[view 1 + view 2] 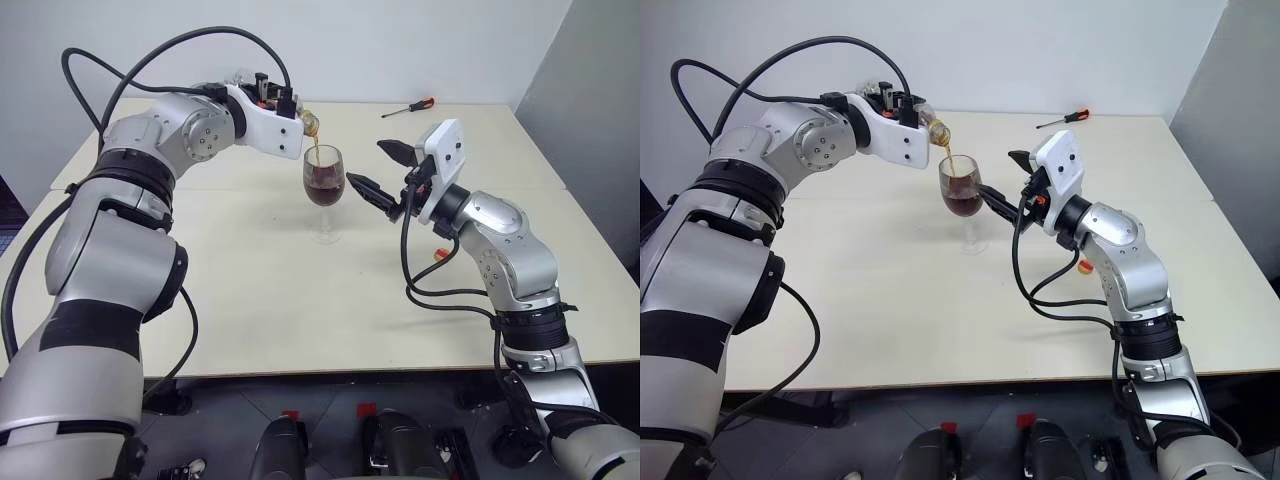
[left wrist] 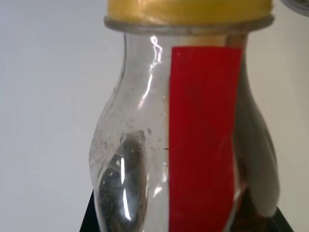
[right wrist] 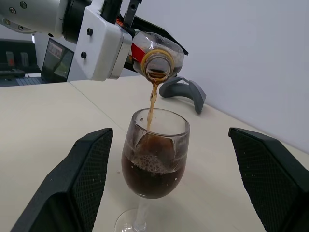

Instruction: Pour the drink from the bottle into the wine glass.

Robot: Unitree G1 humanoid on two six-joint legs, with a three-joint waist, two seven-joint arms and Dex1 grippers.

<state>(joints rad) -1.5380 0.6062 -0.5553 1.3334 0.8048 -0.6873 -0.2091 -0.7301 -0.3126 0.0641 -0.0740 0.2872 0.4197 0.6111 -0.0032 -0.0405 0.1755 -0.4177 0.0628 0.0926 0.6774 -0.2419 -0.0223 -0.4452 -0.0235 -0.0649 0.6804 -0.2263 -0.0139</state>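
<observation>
bottle (image 2: 193,145): you see clear plastic with a solid red label strip and a yellow band at its neck
drink (image 3: 153,169): you see dark reddish-brown, almost black in the bowl, with pale foam on top; the thin falling stream looks amber-brown
wine glass (image 3: 159,154): you see clear, colourless glass
left gripper (image 1: 290,105): you see black fingers on a white housing, with small red marks near them
right gripper (image 3: 169,183): you see matte black fingers with a fine dotted texture on the pads
table (image 1: 300,320): you see plain pale cream
screwdriver (image 1: 408,107): you see a red and black handle with a dark shaft
arms (image 1: 190,130): you see silver-grey shells, black joints and black cables
</observation>
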